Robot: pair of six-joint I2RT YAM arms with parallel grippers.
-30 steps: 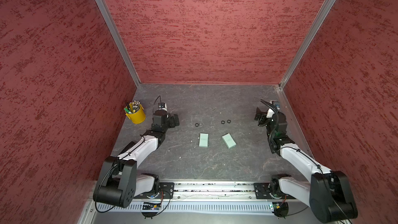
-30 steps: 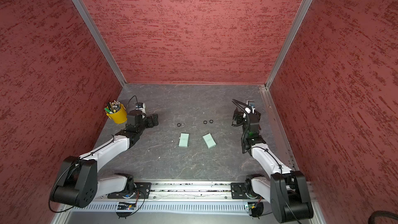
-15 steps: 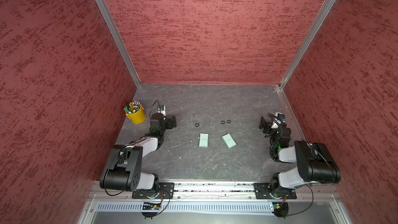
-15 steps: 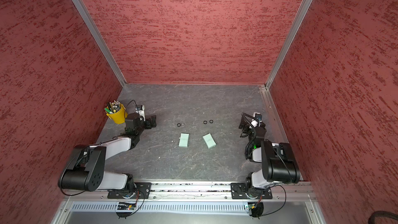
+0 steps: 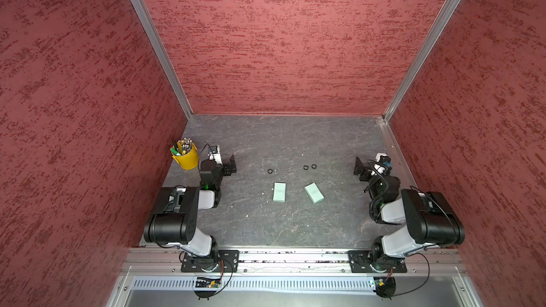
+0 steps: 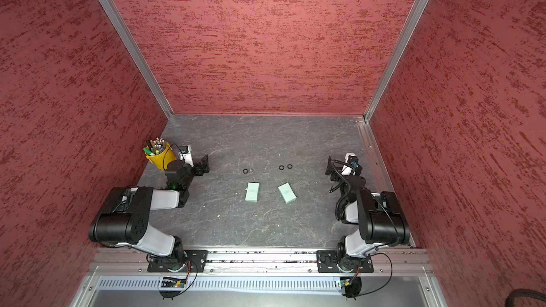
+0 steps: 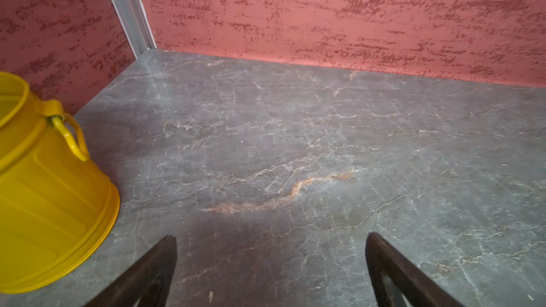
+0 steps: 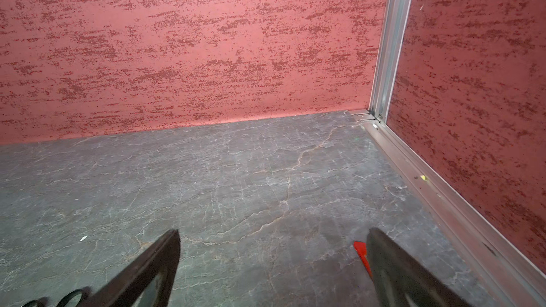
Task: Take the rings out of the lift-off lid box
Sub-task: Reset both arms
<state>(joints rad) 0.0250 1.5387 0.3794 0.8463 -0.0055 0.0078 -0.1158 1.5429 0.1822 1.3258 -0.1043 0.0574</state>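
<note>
The rings lie bare on the grey table in two pairs. A black ring (image 5: pixel 270 171) (image 6: pixel 245 171) touches a paler one (image 5: pixel 275 170), and two black rings (image 5: pixel 305 168) (image 5: pixel 313 166) (image 6: pixel 281 168) sit further right. Nearer the front lie two mint-green box pieces (image 5: pixel 279 192) (image 5: pixel 314 193) (image 6: pixel 252 191) (image 6: pixel 287 193), apart from each other; which one is the lid I cannot tell. My left gripper (image 5: pixel 231 165) (image 7: pixel 271 236) is open and empty over bare table at the left. My right gripper (image 5: pixel 358 168) (image 8: pixel 274 231) is open and empty at the right, with two rings (image 8: pixel 71 298) beside one finger.
A yellow bucket (image 5: pixel 186 158) (image 7: pixel 44 202) full of pens stands close beside my left gripper, at the left wall. Red walls enclose the table on three sides, with a metal rail (image 8: pixel 443 196) along the right edge. A small red scrap (image 8: pixel 362 256) shows by one right finger.
Both arms have changed their pose, moving the grippers only a little. Both grippers stayed open. The rings and the box pieces have not moved.
</note>
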